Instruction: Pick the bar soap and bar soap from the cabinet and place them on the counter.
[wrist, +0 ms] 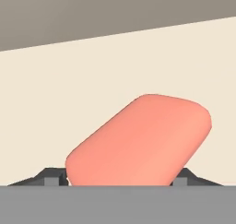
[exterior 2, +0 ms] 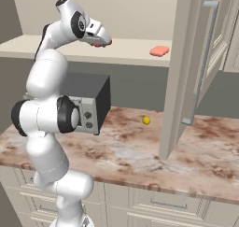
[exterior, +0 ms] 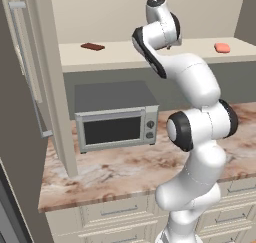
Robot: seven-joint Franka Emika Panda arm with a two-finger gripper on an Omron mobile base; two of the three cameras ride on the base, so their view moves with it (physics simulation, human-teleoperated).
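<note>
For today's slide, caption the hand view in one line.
Gripper closing around a salmon-pink bar soap on the beige cabinet shelf.

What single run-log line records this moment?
phase: grasp | gripper: shut on bar soap | place: cabinet shelf | second bar soap: on shelf

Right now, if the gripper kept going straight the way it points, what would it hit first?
The bar soap already sits between the jaws of the gripper. Beyond it, probably the cabinet shelf, though depth is unclear.
</note>
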